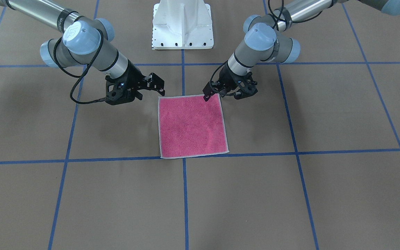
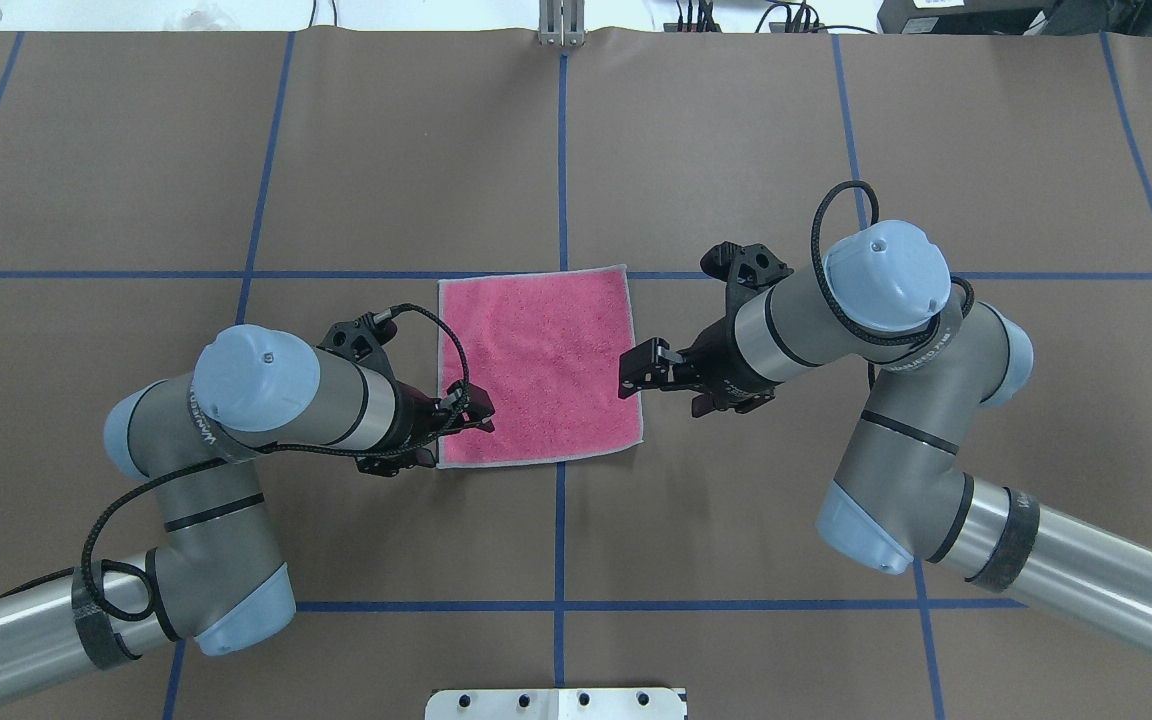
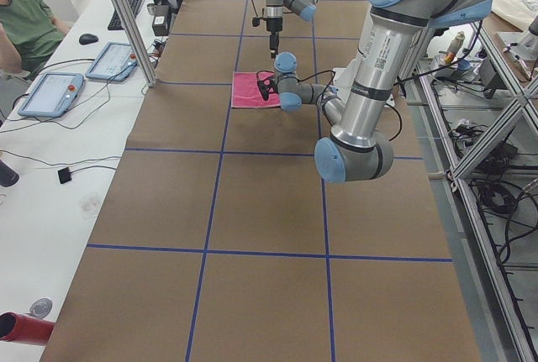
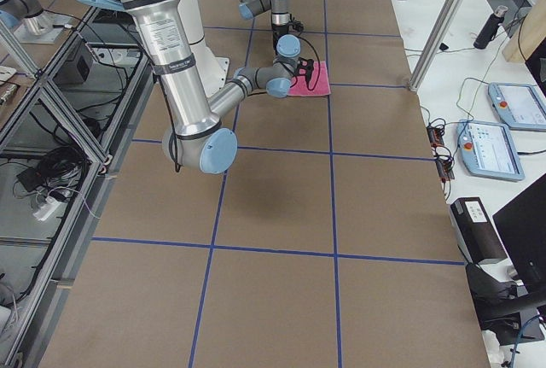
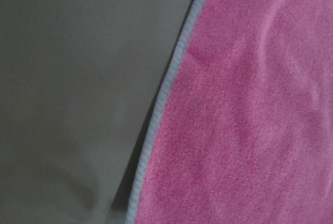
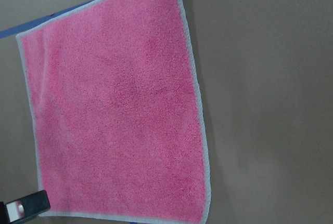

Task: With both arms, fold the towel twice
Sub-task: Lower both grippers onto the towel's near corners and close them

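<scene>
The towel (image 1: 191,126) lies flat and unfolded at the middle of the front-facing view, pink face up, its light-grey hem showing all round. Its lower edge runs along a horizontal blue tape line (image 1: 116,159) on the brown table (image 1: 325,191), and a vertical line passes under it. In the overhead view the towel (image 2: 536,365) sits at the centre of the frame, between the two arms. The left gripper (image 1: 222,94), right of centre in the front-facing view, has its fingers spread apart and holds nothing. One fingertip (image 1: 206,97) is at the towel's upper right corner, but whether it touches the cloth cannot be told. The left wrist view is about half filled by the towel (image 5: 250,120) seen very close, its hem crossing the frame diagonally with a thin shadow beside it on the table. The right gripper (image 1: 148,91), left of centre in the front-facing view, also has its fingers apart and empty, just above and left of the towel's upper left corner and clear of it. The right wrist view takes in nearly the whole towel (image 6: 114,109) from above, with one black fingertip (image 6: 23,208) in the lower left corner. The white pedestal (image 1: 182,24) stands at the top centre.
</scene>
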